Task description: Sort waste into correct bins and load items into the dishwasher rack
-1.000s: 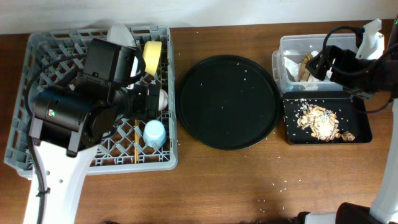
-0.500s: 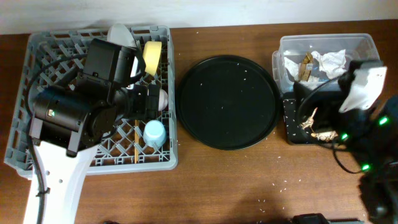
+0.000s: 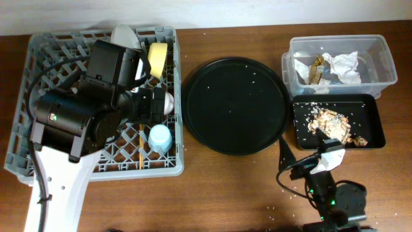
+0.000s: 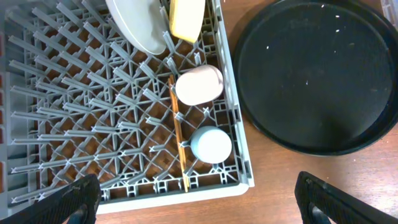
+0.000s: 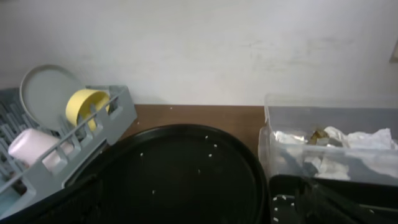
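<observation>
The left gripper (image 4: 200,200) hangs over the rack (image 4: 37,93), jaws spread wide with nothing between them. Only its two dark fingers (image 4: 78,196) show, at the lower corners of the wrist view. The rack is a grey plastic grid of upright pegs with low walls, and its near corner lies in the jaw gap. Just ahead of the gap sits the round blue cup (image 4: 211,144), and beyond it the pink cup (image 4: 199,85). One thin wooden stick runs straight away from the gap, beside both cups. Farthest ahead, the smooth pale plate (image 4: 134,25) and the yellow bowl (image 4: 186,18) stand on edge among the pegs.

The right gripper (image 5: 199,208) is held well above the table (image 3: 232,187), jaws equally wide and empty, its fingers blurred. Dead ahead lies the round black tray (image 5: 186,168), flat and speckled with pale crumbs. To the right of the jaws, the clear rectangular tub (image 5: 273,143) holds crumpled white napkins (image 5: 367,140) and a brown wrapper (image 5: 320,134). Nearer the jaws, the shallow black tray (image 3: 376,129) carries tan, crumbly leftovers (image 3: 331,124).
</observation>
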Available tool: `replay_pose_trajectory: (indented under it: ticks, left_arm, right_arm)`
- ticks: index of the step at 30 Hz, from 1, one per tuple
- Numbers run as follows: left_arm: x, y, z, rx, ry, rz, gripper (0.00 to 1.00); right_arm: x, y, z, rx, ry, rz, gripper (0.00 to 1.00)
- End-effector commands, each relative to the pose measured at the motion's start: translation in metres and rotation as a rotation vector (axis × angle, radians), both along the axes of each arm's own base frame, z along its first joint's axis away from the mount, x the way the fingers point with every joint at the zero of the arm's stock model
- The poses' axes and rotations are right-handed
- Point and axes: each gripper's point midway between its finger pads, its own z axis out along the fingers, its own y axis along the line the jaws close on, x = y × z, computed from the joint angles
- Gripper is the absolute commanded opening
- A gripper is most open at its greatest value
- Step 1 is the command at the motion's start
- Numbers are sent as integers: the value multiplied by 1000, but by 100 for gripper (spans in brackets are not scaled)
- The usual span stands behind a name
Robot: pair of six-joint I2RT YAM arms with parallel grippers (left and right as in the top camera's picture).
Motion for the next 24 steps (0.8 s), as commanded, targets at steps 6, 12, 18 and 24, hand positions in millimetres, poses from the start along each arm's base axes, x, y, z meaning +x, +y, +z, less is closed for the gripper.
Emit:
replay_pose_trajectory:
  ticks: [6,12,18,24]
  left_arm:
    - [1,2,4,14,-15,-3,99]
    - [1,2,4,14,-15,-3,99]
    - [1,2,4,13,-15,-3,99]
    - [1,2,4,13,-15,-3,99]
  right_arm:
    - [-1,5,-43,2,-55,15,98]
    - [-2,7,-60,-12,12,15,99]
    - [-2,7,-60,-12,12,15,99]
    - [-2,7,-60,-12,12,15,99]
